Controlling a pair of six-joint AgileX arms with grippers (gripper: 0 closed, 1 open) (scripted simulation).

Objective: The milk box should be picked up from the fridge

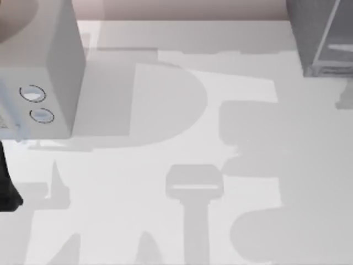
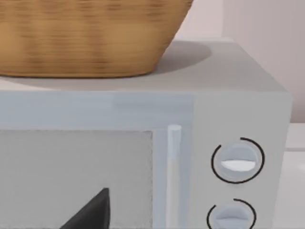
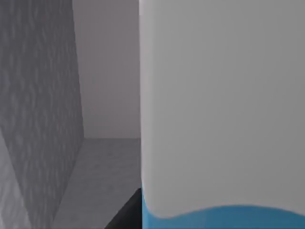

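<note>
My right arm reaches inside the fridge (image 1: 322,38) at the table's far right, the upright milk box (image 3: 219,105) looming directly ahead, though I cannot tell my fingers' state, while my left arm idles facing the microwave (image 2: 238,114).

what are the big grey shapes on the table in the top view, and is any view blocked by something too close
Top view: soft shadows on the table, not objects. Right wrist view: the milk box sits so close it hides much of the fridge interior. Left wrist view: evenly lit, basket shadow on the lighter grey box.
</note>
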